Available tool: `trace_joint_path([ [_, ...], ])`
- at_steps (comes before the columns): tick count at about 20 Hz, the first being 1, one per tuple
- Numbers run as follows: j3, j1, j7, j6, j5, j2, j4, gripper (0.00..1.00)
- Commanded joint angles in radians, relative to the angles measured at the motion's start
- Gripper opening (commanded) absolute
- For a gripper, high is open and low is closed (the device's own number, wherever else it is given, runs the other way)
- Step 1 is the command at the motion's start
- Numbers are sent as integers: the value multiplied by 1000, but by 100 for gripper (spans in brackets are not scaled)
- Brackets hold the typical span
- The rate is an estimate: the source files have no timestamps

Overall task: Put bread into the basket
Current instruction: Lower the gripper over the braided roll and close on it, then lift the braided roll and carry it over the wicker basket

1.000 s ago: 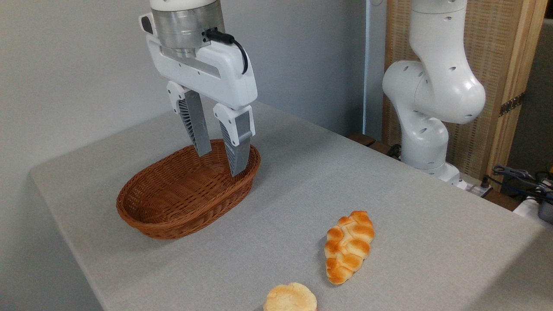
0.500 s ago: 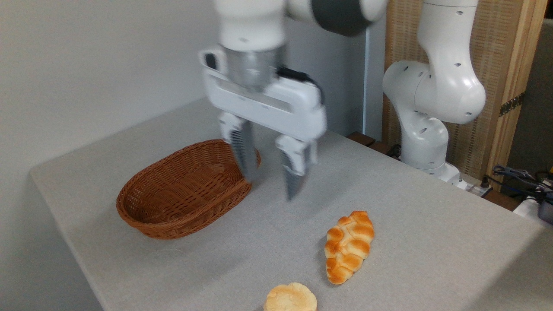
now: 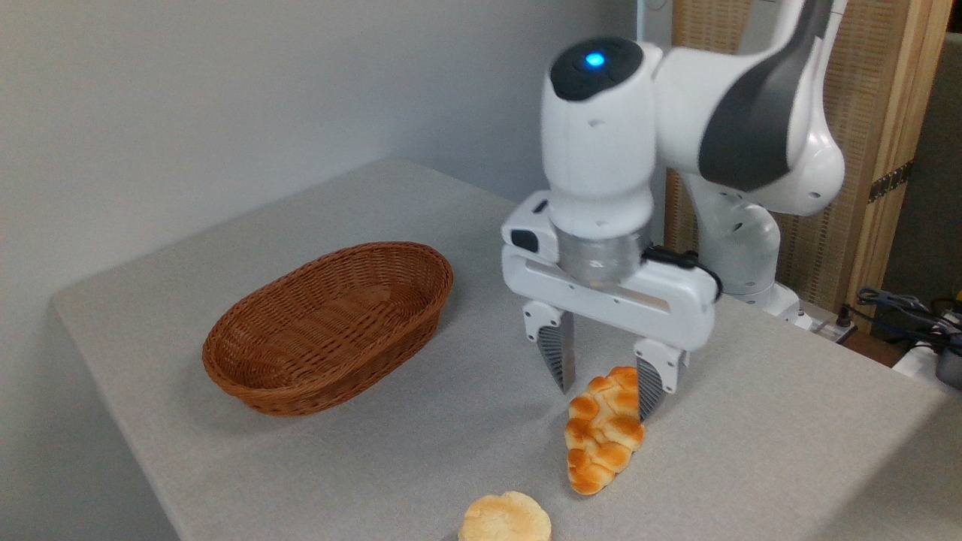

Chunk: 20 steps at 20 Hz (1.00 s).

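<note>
The claw (image 3: 605, 391) hangs low over the far end of the braided loaf (image 3: 603, 433), its two ribbed fingers (image 3: 558, 357) spread wide and pointing straight down. One finger stands to the left of the loaf's upper end with a little gap between them; the other stands at the loaf's right edge and hides part of the crust there. Whether that right finger touches the bread I cannot tell. Nothing is gripped: the fingers straddle the loaf without closing on it, and the fingertips are just above the worktop (image 3: 751, 451).

The loaf lies flat on the grey worktop, its long axis running from the claw toward the near edge, golden-orange knobs uppermost, pointed near end free. It is outside the wicker basket (image 3: 255, 349), which sits well apart to the left, oval, reddish-brown, with nothing in it. A small round pale bun (image 3: 505, 518) rests near the front edge, close to the loaf's near tip but not touching it.

Above the claw, the white wrist (image 3: 597, 143) of the arm shows a blue light on its dark cap. A wooden-framed screen (image 3: 879, 113) stands behind the arm, and cables (image 3: 902, 304) lie at the right past the worktop.
</note>
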Motion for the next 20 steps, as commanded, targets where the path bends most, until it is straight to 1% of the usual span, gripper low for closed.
trace_joint_path([
  [1,28,-32,2,32,15,-10,-16,100],
  [4,40,-32,18,46,18,-10,-33,100],
  [5,40,-34,30,46,20,-11,-36,90],
  [6,40,-34,72,45,18,-11,-38,74],
  [7,42,-34,99,45,18,-11,-42,67],
  [8,43,-34,102,45,18,-10,-45,55],
  [9,50,-34,103,45,18,-10,-45,48],
  [13,54,-34,107,43,16,-10,-44,43],
  [19,54,-36,107,34,16,-10,-41,43],
  [20,54,-48,102,32,16,-11,-36,43],
])
